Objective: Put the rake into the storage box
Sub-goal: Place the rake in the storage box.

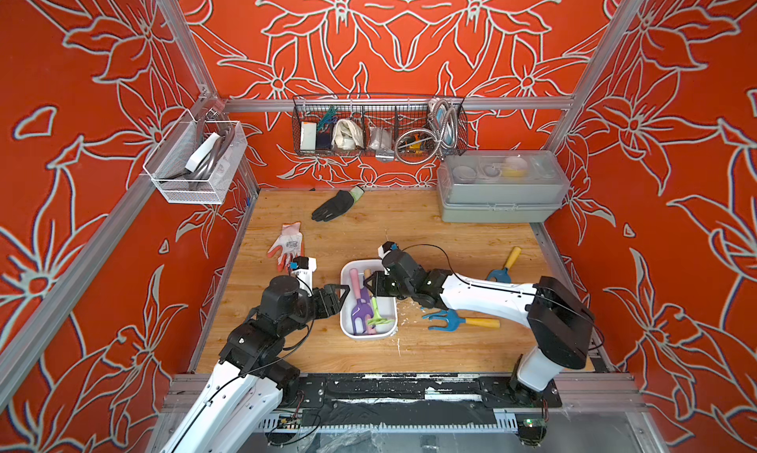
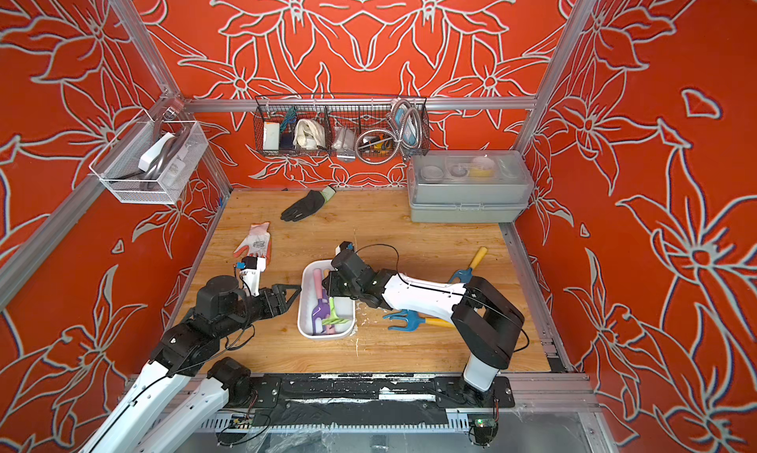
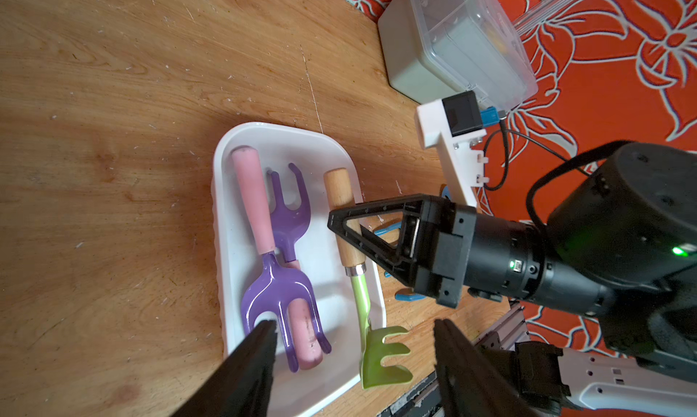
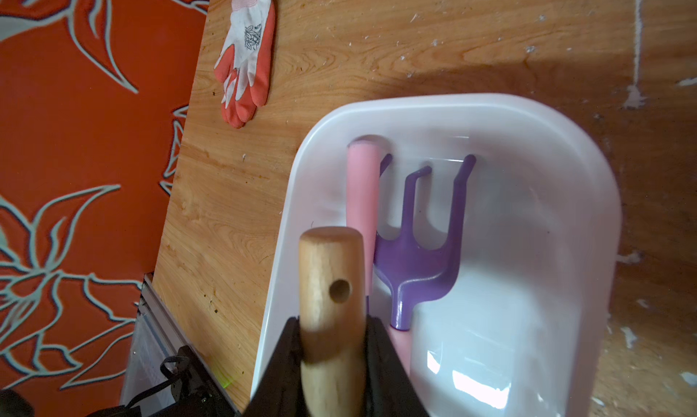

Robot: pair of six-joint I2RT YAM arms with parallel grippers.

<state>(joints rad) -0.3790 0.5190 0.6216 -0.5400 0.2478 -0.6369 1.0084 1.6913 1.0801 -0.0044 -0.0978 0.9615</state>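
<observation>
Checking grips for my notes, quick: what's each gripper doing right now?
Left gripper: open, fingers apart, holding nothing.
Right gripper: closed on the wooden handle of the green-pronged rake.

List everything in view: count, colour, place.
table: one, wooden, under everything
storage box: one, white, mid-table
rake: one, green with wooden handle, over the box
purple forks: two, pink handles, inside the box
blue forks: two, yellow handles, on the table right of the box
black glove: one, far edge of table
white-and-orange glove: one, left side of table
case: one, grey with clear lid, far right corner
wire baskets: two, black on back wall, white on left wall
left gripper: one, black, open, beside the box's left rim
right gripper: one, black, shut on the rake's handle
</observation>
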